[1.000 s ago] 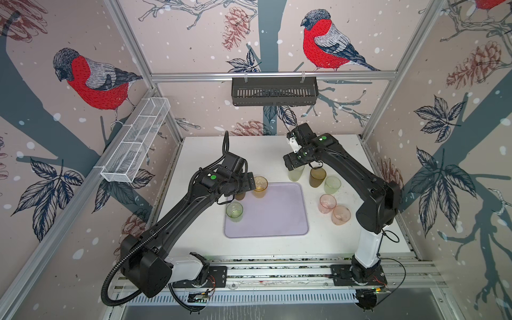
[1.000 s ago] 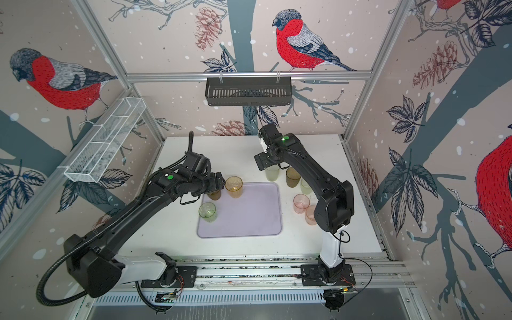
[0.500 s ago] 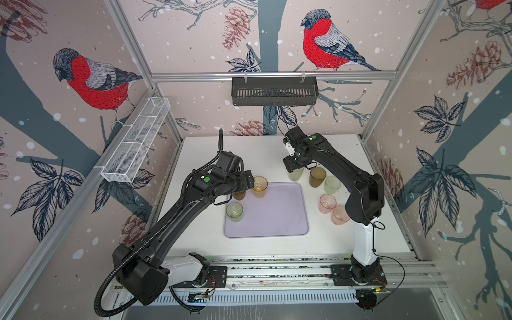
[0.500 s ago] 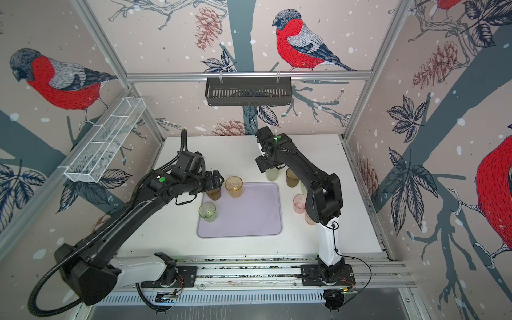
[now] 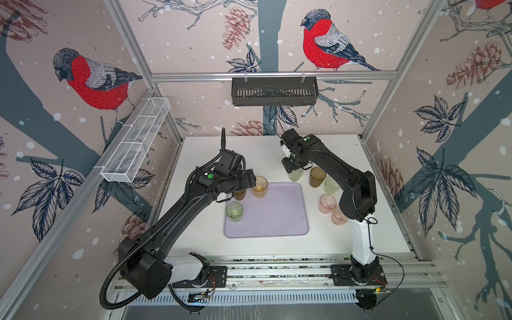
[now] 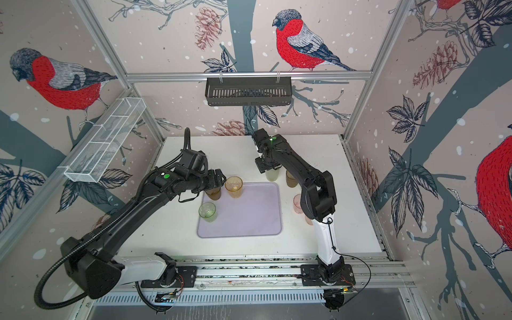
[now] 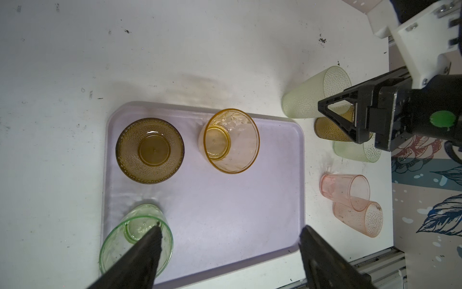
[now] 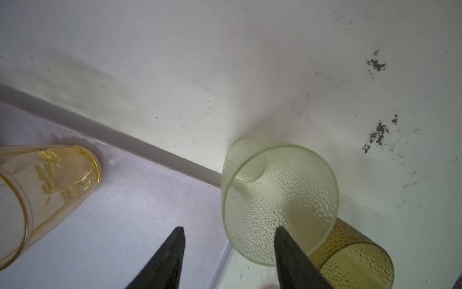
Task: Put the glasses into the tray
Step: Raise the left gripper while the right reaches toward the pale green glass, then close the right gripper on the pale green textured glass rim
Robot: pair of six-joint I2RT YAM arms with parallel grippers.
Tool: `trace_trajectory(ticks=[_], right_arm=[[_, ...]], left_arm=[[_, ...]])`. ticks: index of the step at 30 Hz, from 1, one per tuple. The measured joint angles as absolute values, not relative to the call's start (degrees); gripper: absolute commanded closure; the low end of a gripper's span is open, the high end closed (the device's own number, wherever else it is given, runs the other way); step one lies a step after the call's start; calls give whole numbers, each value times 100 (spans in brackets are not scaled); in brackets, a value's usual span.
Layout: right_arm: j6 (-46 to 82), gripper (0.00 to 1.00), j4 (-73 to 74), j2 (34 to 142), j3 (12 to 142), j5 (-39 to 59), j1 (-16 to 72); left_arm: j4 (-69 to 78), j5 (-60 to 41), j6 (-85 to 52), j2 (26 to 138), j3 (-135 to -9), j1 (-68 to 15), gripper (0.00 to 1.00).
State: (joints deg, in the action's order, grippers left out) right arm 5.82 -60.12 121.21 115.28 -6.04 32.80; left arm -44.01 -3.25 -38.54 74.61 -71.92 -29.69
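The lilac tray (image 5: 279,221) holds a brown glass (image 7: 150,150), an amber glass (image 7: 231,141) and a green glass (image 7: 136,235) along its left and far sides. My left gripper (image 5: 249,180) hovers open above that corner, its fingers (image 7: 147,250) empty. My right gripper (image 5: 293,166) is open over a tall pale green glass (image 8: 280,200) just beyond the tray's far edge. One finger (image 8: 287,245) overlaps its mouth; the other is over the tray (image 8: 112,212). Right of it stand a tall brown glass (image 5: 317,177), a pale green glass (image 5: 331,185) and two pink glasses (image 5: 327,203).
A black slotted basket (image 5: 274,91) hangs on the back rail and a white mesh basket (image 5: 135,144) on the left wall. The right arm's elbow (image 5: 357,194) stands close beside the pink glasses. White table (image 5: 382,221) surrounds the tray.
My right gripper has come down and nearer over the tall pale green glass, and its jaws have narrowed. The left gripper has hardly moved; its arm shifted slightly.
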Motion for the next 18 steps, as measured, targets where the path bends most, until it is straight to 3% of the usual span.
trace_trajectory(ticks=[18], right_arm=[[578, 56, -5970, 12230, 11445, -572, 3277]], left_arm=[[-4307, -344, -3903, 7675, -7395, -2947, 14]])
